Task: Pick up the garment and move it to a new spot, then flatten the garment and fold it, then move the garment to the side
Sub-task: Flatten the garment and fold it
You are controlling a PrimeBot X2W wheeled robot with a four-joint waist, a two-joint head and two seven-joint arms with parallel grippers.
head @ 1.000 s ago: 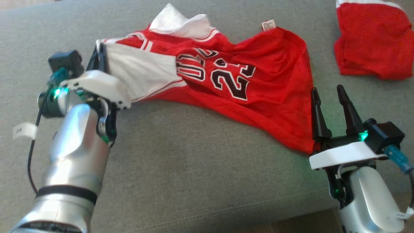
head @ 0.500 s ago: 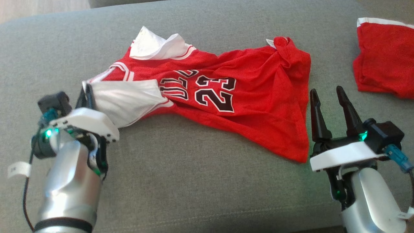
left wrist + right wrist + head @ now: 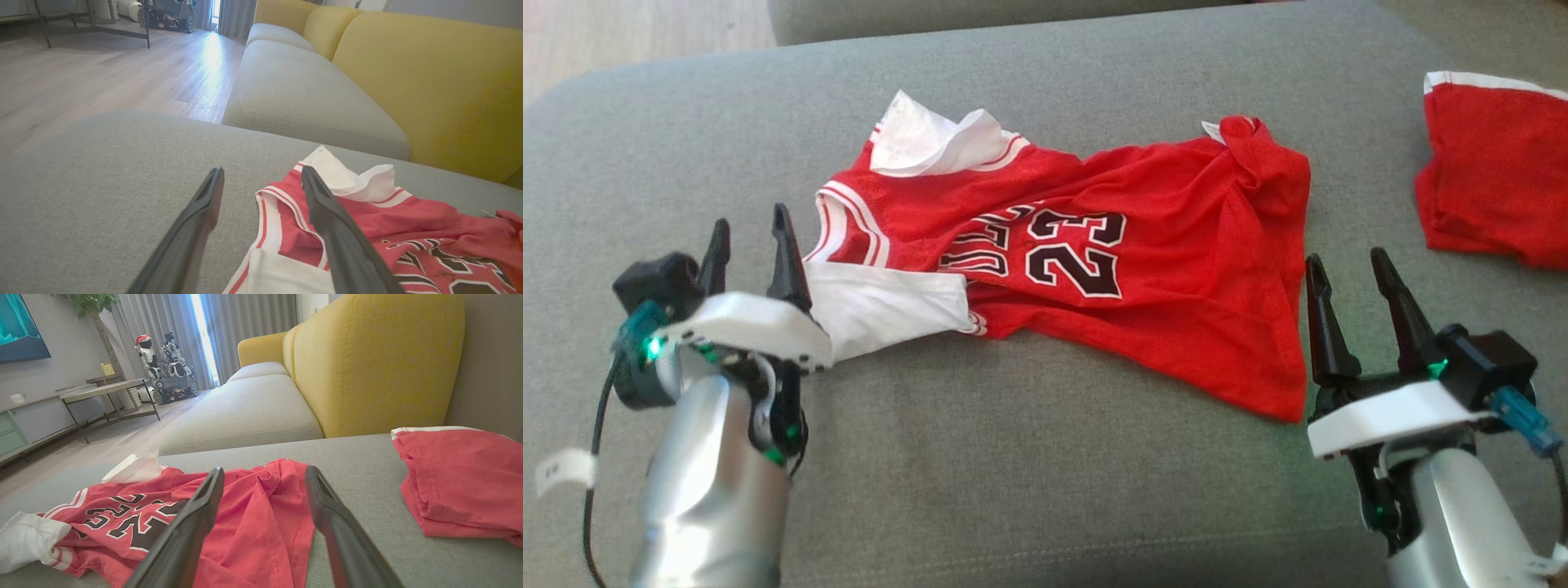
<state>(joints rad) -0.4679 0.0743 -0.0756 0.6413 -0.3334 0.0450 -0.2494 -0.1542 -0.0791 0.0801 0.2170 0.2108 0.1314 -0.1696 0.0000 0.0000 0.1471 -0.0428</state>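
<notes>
Grey sofa cushion (image 3: 1013, 490): red jersey (image 3: 1176, 245) lies rumpled across it. Your left gripper (image 3: 752, 219) spread, empty, at shoulder end; right gripper (image 3: 1346, 258) spread, empty, by hem. Judge fabric light, limp: pinch shoulder, hem corners.

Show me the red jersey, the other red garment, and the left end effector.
red jersey (image 3: 1209, 278), head view, plain red cloth toward its hem
other red garment (image 3: 1494, 180), head view, middle of its top layer
left end effector (image 3: 752, 219), head view, midway between its two fingertips
</notes>
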